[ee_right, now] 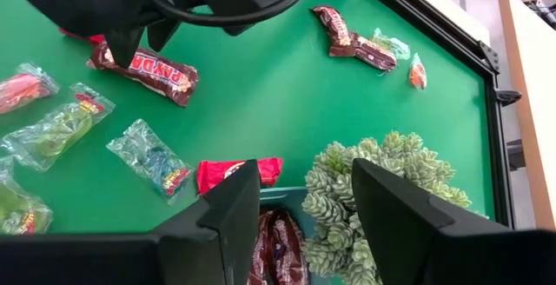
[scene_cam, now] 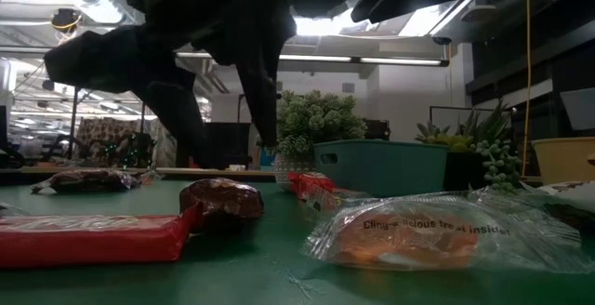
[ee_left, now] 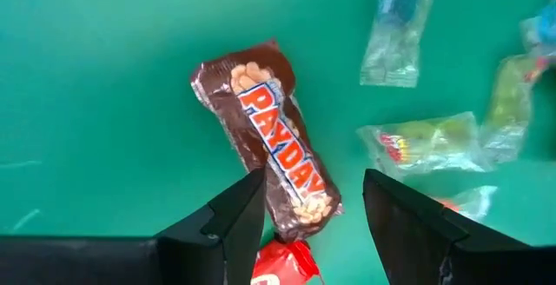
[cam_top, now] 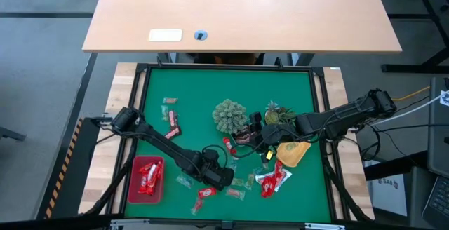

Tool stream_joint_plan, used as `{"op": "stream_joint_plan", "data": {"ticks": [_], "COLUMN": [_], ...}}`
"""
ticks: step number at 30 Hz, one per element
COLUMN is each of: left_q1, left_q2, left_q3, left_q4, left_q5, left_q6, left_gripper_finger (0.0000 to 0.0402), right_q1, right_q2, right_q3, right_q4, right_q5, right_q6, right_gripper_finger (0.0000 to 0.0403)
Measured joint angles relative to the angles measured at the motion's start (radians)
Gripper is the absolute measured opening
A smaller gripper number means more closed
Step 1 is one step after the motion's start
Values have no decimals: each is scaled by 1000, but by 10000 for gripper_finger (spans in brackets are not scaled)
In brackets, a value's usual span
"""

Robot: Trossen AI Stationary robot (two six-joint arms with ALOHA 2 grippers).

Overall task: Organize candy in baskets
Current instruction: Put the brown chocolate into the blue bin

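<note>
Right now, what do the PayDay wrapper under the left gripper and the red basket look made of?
PayDay bar: looks like glossy plastic film, going by its sheen, crinkles and printed lettering. It lies below the open left gripper. Red basket: probably rigid moulded plastic, with a uniform red colour and an even rectangular rim; its finish is unclear.

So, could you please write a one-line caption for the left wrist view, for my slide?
Open left gripper poised over a brown PayDay bar on the green mat.
</note>
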Motion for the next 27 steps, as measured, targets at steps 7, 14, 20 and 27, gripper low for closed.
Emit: {"op": "stream_joint_plan", "data": {"ticks": [7, 14, 20, 27], "left_q1": [-9, -5, -5, -5], "left_q2": [56, 64, 64, 64], "left_q3": [-1, -1, -1, -1], "left_q4": [22, 36, 39, 46], "left_q5": [9, 16, 15, 2], "left_q6": [-4, 1, 4, 24], "left_gripper_finger": [187, 184, 144, 108], "right_q1": [0, 0, 0, 0], "right_q2": [0, 0, 0, 0], "right_q3": [0, 0, 0, 0], "right_q4": [1, 5, 4, 2], "right_q5": [-1, -2, -2, -1], "right_q6": [0, 0, 0, 0], "right_gripper_finger": [184, 184, 184, 184]}}
